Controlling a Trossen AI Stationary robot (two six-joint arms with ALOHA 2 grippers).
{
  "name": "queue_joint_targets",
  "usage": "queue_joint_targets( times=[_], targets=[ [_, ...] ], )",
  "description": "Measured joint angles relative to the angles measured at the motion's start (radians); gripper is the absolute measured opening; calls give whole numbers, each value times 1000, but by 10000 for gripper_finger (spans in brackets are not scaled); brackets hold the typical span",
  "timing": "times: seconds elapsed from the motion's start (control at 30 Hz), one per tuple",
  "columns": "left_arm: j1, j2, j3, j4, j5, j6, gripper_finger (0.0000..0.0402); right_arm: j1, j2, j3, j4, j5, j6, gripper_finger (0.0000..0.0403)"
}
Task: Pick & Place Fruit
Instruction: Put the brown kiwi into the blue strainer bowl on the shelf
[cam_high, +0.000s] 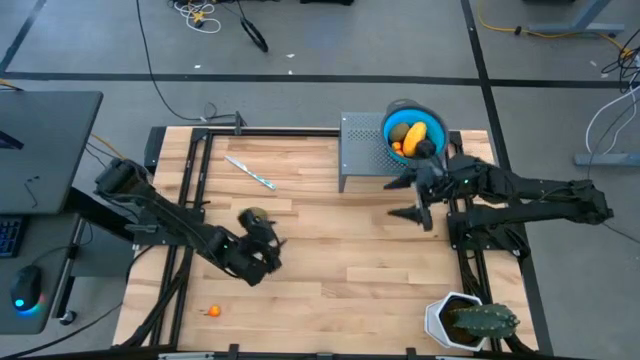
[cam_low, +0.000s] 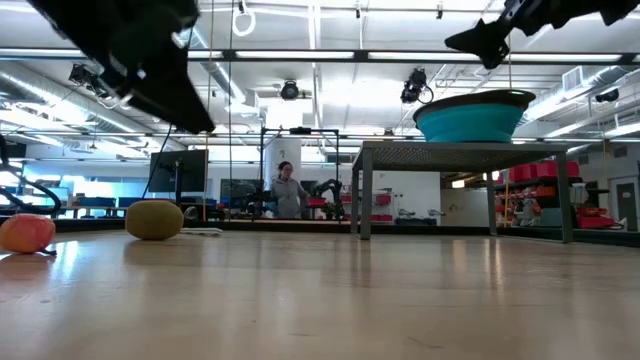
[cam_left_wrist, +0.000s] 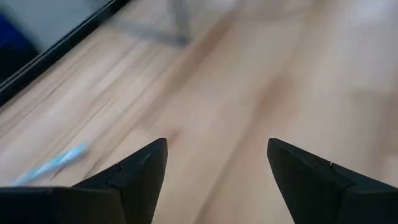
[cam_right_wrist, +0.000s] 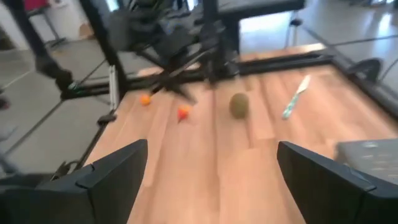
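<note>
An olive-brown oval fruit lies on the wooden table just beyond my left gripper, which is open, empty and raised above the table. The fruit also shows in the low view and the right wrist view. A small orange bit lies near the front left, and an orange-red piece lies close to the oval. The blue bowl holds yellow, orange and dark pieces. My right gripper is open and empty, just in front of the bowl's stand.
The bowl stands on a grey perforated metal stand at the table's far right. A thin silvery-white stick lies at the far left-centre. A potted plant stands at the front right corner. A person stands far behind the table.
</note>
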Motion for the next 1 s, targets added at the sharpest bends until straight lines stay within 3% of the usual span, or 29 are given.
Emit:
queue_joint_targets(
  times=[0.1, 0.2, 0.4, 0.63, 0.83, 1.0],
  targets=[
    [41, -34, 0, -170, 34, -250, 284, 51, 32, -33, 55, 7, -4, 367],
    [93, -44, 0, -266, 153, -298, 284, 91, 68, -78, 151, 7, -7, 367],
    [163, -46, 0, -292, 301, -103, 284, 142, 140, -141, 354, 7, -41, 367],
    [268, -90, -14, -325, 416, 105, 284, 151, 199, -142, 433, 7, -119, 367],
    [350, -208, -118, -282, 469, 258, 287, 158, 238, -143, 448, 39, -136, 367],
    [405, -268, -226, -167, 514, 331, 322, 182, 269, -143, 445, 41, -147, 367]
  ],
)
